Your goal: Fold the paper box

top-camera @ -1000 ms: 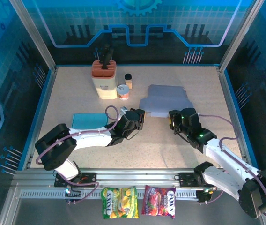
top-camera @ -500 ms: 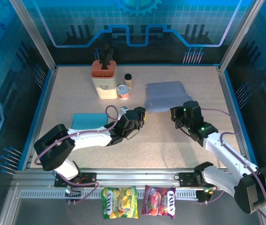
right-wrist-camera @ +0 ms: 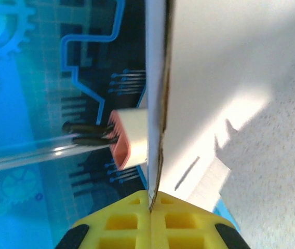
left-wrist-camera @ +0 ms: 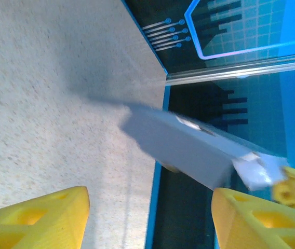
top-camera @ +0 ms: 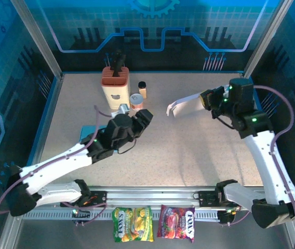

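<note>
your right claw pinches an edge of the paper box, holding it above the speckled beige table inside blue-lit walls. your left claw gapes empty, the box well ahead of it. it looks flat, pale grey, sagging.

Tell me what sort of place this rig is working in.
Probably a lab or demo robot cell, not a home: a speckled table boxed in by aluminium frame posts and blue printed panels, with staged props such as a knife block and snack packets.
</note>
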You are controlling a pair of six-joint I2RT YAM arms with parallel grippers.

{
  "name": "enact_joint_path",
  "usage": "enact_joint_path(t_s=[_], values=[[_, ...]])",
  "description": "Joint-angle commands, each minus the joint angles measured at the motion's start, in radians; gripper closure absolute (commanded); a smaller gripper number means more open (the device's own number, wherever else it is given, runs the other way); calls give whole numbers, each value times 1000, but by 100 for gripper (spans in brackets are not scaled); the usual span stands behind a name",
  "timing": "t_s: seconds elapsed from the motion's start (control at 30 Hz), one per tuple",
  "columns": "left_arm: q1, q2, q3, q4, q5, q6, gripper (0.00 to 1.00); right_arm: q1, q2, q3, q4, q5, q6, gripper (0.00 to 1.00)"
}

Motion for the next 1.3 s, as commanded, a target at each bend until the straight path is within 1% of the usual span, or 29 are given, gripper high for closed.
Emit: enact_joint_path(t_s=[0.0, 0.07, 0.1, 0.17, 0.23, 0.33, 0.4, 0.47, 0.53, 0.6, 0.7, 0.8, 0.9, 1.0, 1.13, 1.2, 1.27], values=[[38, -60, 35, -211, 4, 195, 38, 25, 18, 202, -364, -31, -102, 100], [67, -70, 52, -246, 41, 233, 39, 29, 34, 232, -378, -38, -71, 100], [85, -65, 67, -268, 71, 251, 39, 27, 46, 215, -348, -59, -45, 100], [118, -42, 98, -321, 130, 280, 39, 35, 78, 142, -247, -88, 2, 100], [145, -10, 121, -364, 189, 318, 41, 54, 114, 40, -92, -91, 41, 100], [170, 18, 112, -391, 255, 379, 45, 67, 181, -71, 92, -120, 67, 100], [186, 19, 77, -391, 285, 400, 47, 70, 227, -104, 122, -131, 45, 100], [197, 15, 32, -362, 316, 428, 51, 71, 253, -159, 203, -151, 31, 100], [197, 14, -4, -349, 328, 469, 55, 70, 278, -209, 258, -168, 7, 100], [199, 16, -30, -342, 333, 494, 58, 64, 307, -278, 366, -221, 7, 100], [198, 21, -65, -324, 327, 524, 61, 64, 324, -380, 525, -255, 6, 100], [200, 29, -94, -305, 313, 548, 62, 65, 331, -426, 586, -288, -27, 100], [201, 37, -127, -265, 307, 560, 63, 64, 328, -456, 610, -302, -81, 100], [200, 54, -164, -223, 308, 576, 65, 58, 337, -480, 639, -348, -122, 100], [198, 74, -212, -140, 324, 620, 67, 51, 306, -523, 637, -358, -164, 100], [199, 90, -229, -98, 337, 651, 67, 40, 296, -585, 665, -375, -179, 100], [197, 117, -234, -71, 350, 680, 67, 33, 285, -646, 734, -394, -181, 100]])
